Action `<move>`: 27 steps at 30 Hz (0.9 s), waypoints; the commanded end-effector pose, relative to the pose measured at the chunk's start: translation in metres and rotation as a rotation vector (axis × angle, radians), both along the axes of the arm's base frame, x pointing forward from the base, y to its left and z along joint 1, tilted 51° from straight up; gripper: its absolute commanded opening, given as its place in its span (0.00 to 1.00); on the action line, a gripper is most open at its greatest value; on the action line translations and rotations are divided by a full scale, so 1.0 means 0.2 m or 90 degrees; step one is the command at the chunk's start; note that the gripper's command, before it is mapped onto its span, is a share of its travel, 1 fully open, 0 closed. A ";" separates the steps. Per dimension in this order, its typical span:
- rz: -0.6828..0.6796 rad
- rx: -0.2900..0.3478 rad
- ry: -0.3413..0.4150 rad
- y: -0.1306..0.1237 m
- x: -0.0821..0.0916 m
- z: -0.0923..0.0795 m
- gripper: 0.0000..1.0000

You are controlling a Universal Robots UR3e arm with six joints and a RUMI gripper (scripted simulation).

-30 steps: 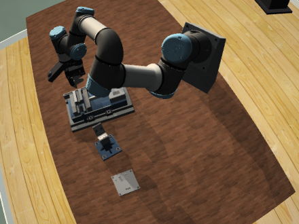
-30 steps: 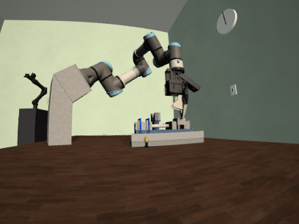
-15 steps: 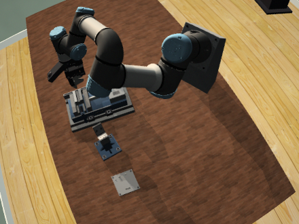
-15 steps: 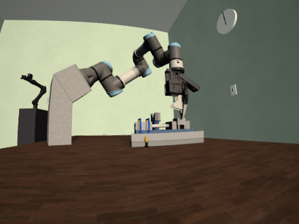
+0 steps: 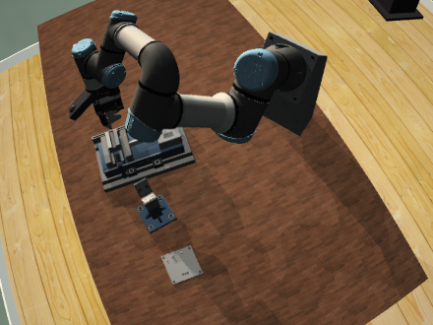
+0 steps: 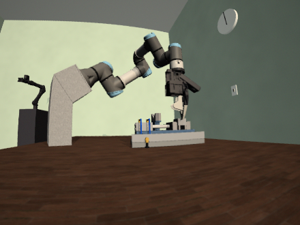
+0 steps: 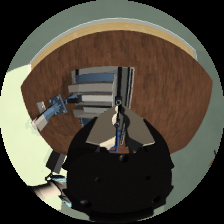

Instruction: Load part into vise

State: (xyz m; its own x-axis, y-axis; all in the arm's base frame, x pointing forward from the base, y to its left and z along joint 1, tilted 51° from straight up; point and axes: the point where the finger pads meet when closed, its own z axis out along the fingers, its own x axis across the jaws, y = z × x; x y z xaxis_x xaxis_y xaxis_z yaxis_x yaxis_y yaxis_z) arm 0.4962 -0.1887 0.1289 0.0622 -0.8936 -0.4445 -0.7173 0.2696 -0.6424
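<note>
Claw (image 5: 109,122) (image 6: 184,115) (image 7: 118,105): closed, nothing gripped. Fingers point down, tips low over the vise (image 5: 148,172) (image 6: 167,140) (image 7: 131,82), near the jaws. Contact with the part cannot be confirmed.

Part: no block on the infeed plate (image 5: 184,268) (image 7: 41,106). A pale bar (image 5: 118,143) (image 7: 95,98) lies among the jaws; I take it for the part, already in the vise. Slot direction and contact with fixed jaw, low bars and work stop: not resolved.

Step, as judged: seating by nudges with the closed fingers, late in the task.

Risks, claw outward:
1. Narrow tips pushing off-centre could yaw the part, opening a wedge-shaped gap at the fixed jaw while one end touches the stop.
2. Tips too high could skate over the top edge or tip the part; too low, they could strike a jaw or bar.
3. Seating one face may drag the other away through friction. Recheck both after each push.
4. Too long a push after stop contact could ride the part up off the bars.
5. Withdrawing sideways could catch it; a straight lift looks safer.

Outward: V-block (image 5: 169,209) (image 6: 157,117) (image 7: 57,105) stands beside the vise, a snag risk should the arm leave low on that side.

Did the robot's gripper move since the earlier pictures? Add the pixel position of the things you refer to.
No, not that I can see. The gripper (image 5: 110,121) (image 6: 183,115) (image 7: 118,105) is at the same spot by the clamp (image 5: 148,173) (image 6: 167,140) (image 7: 92,88) in the top and exterior views.
</note>
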 end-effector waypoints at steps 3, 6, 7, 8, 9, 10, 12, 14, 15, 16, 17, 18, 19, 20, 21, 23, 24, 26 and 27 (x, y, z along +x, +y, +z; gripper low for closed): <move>-0.001 -0.001 -0.001 0.00 0.00 0.01 0.00; -0.001 -0.001 -0.001 0.00 0.00 0.01 0.00; -0.001 -0.001 -0.001 0.01 0.00 0.01 0.00; -0.001 -0.001 -0.001 0.01 0.00 0.01 0.00; -0.001 -0.001 -0.001 0.01 0.00 0.01 0.00; -0.001 -0.001 -0.001 0.01 0.00 0.01 0.00; -0.001 -0.001 -0.001 0.01 0.00 0.01 0.00; -0.001 -0.001 -0.001 0.01 0.00 0.01 0.00; -0.001 -0.001 -0.001 0.01 0.00 0.01 0.00; -0.001 -0.001 -0.001 0.02 0.00 0.01 0.00; -0.001 -0.001 -0.001 0.02 0.00 0.01 0.00; -0.001 -0.001 -0.001 0.02 0.00 0.01 0.00; -0.001 -0.001 -0.001 0.02 0.00 0.01 0.00; -0.001 -0.001 -0.001 0.02 0.00 0.01 0.00; -0.001 -0.001 -0.001 0.02 0.00 0.01 0.00; -0.001 -0.001 -0.001 0.02 0.00 0.02 0.00; -0.001 -0.001 -0.001 0.02 0.00 0.02 0.00; -0.001 -0.001 -0.001 0.03 0.00 0.02 0.00; -0.001 -0.001 -0.001 0.03 0.00 0.02 0.00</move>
